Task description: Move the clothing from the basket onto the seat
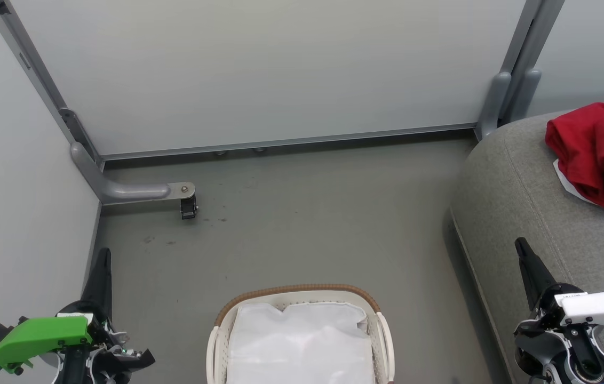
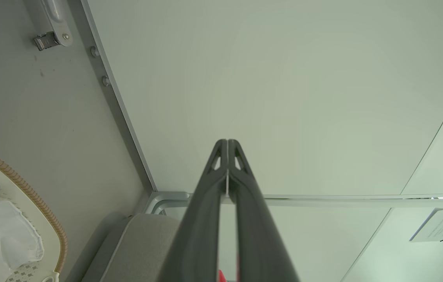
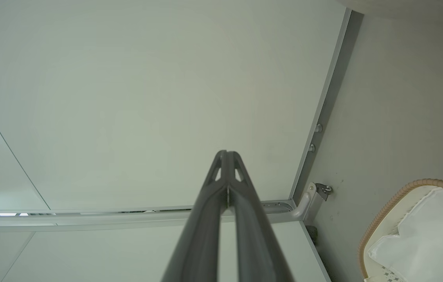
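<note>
The clothing point(image 1: 595, 152), a crumpled heap of bright red fabric with white trim at its lower edge, lies on the seat point(image 1: 515, 202) at the right of the head view, well apart from the basket point(image 1: 302, 291). The seat is a grey upholstered cushion with a rounded front edge and a stitched seam. The basket stands on the floor point(image 1: 307, 224) at bottom centre, near the seat's front. Its brown woven rim encloses a rumpled white liner point(image 1: 302, 341).

The left hand point(image 2: 227, 150) hovers at the lower left of the head view, to the left of the basket. Its two dark fingers are pressed together at the tips, clenched on nothing. The right hand point(image 3: 227, 160) hovers at the lower right, over the seat's front edge, likewise clenched and empty. Both hands point toward the pale wall panel point(image 1: 280, 74), whose metal frame meets the floor. A small caster point(image 1: 189, 207) on a grey bracket stands on the floor near the left corner.
</note>
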{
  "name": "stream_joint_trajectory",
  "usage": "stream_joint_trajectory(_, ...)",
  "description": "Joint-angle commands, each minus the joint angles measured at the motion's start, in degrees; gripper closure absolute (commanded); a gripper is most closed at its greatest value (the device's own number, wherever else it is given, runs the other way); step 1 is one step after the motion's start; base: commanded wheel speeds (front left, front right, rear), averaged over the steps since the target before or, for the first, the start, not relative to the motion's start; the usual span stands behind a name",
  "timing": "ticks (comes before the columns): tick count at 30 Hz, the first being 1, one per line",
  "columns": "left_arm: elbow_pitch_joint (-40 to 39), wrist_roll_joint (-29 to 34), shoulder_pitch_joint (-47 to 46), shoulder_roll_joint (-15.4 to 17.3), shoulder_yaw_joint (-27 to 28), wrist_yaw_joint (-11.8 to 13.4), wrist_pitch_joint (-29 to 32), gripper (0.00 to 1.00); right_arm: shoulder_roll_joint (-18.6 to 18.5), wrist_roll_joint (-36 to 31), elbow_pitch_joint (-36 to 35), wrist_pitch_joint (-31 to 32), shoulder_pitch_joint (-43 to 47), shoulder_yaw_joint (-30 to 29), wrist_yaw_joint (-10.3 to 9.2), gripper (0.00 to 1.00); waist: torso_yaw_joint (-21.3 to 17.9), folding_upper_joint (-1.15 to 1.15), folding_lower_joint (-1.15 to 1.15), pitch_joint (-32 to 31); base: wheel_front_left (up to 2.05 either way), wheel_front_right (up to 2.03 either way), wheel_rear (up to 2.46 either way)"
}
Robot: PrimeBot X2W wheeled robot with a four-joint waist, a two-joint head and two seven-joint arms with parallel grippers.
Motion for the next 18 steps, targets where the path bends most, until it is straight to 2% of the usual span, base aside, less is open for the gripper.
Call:
stream_joint_trajectory(1, -0.10, -0.18, -0.64, 0.25, 0.14, -0.28, 0.26, 1.00, -0.32, 0.20, -0.23, 0.16, -0.02, -0.12, 0.00, 1.00, 0.00, 0.00, 0.00, 0.00, 0.00, 0.00, 0.00)
stream_joint_trajectory(18, -0.09, -0.18, -0.64, 0.25, 0.14, -0.27, 0.26, 1.00, -0.32, 0.20, -0.23, 0.16, -0.02, -0.11, 0.00, 1.00, 0.00, 0.00, 0.00, 0.00, 0.00, 0.00, 0.00)
